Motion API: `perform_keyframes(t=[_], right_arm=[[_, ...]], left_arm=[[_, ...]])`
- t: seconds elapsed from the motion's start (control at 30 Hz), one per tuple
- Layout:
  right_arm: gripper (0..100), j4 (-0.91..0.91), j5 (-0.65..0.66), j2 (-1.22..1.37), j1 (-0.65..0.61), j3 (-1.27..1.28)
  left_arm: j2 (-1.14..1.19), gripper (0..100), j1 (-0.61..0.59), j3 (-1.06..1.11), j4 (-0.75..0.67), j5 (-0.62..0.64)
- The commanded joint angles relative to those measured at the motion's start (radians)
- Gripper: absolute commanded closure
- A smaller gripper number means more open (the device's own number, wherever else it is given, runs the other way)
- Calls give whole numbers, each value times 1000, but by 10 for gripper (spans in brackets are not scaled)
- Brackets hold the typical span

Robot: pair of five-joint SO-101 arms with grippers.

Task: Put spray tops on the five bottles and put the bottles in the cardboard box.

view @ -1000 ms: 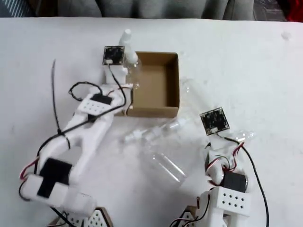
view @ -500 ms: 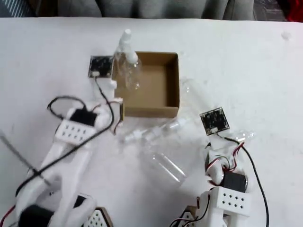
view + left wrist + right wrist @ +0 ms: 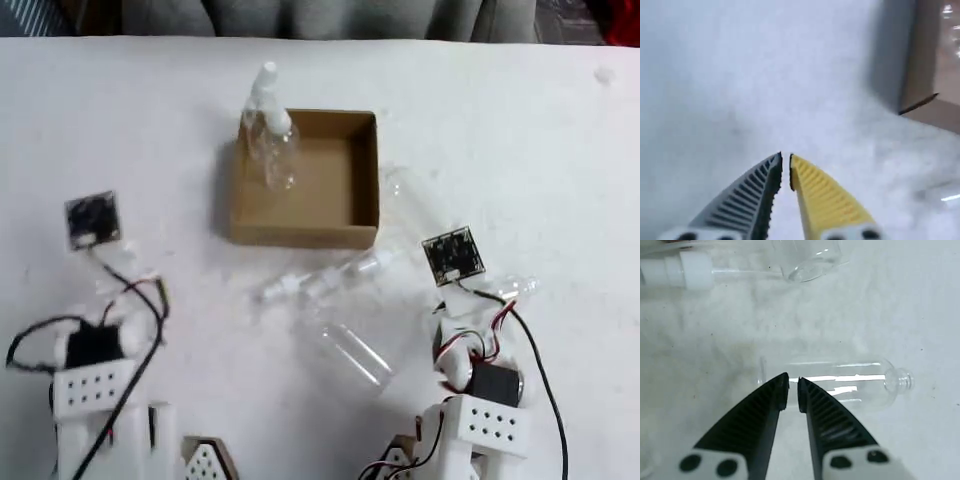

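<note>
The cardboard box [image 3: 303, 236] stands mid-table. A clear bottle with a white spray top [image 3: 270, 135] leans in its back left corner, the top poking over the rim. My left gripper [image 3: 785, 161] is shut and empty, low over bare table left of the box [image 3: 921, 60]. My right gripper [image 3: 792, 390] is shut and empty, just above a capless clear bottle [image 3: 845, 382] lying on its side. A white spray top [image 3: 677, 269] with its tube lies beyond it. In the high view loose spray tops [image 3: 330, 275] and a capless bottle [image 3: 348, 347] lie in front of the box.
The clear bottle [image 3: 515, 288] under the right gripper shows to the right of the right arm, and a faint one [image 3: 400, 190] rests by the box's right side. The left arm's base [image 3: 90, 375] sits at the front left, the right arm's base [image 3: 480, 400] at the front right.
The left arm has drawn back from the box toward the front left, leaving the capped bottle leaning in the box. The right arm has not moved.
</note>
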Motion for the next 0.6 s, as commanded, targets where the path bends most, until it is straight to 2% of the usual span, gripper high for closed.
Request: perform_keyframes(t=[0.0,0.07,0.2,0.3,0.4,0.57], right_arm=[[981,5,9,1,8,12],[981,31,14,1,10,-15],[981,206,17,1,10,-195],[981,344,81,8,-22,-358],[981,489,150,10,-131,-471],[981,690,196,10,-409,-618]], left_arm=[[-136,973,-71,97,2,-41],[-194,973,-68,147,0,-60],[-308,973,-68,241,0,-80],[-380,973,-67,313,0,-80],[-449,973,-67,347,2,-80],[-544,973,-67,396,8,-75]])
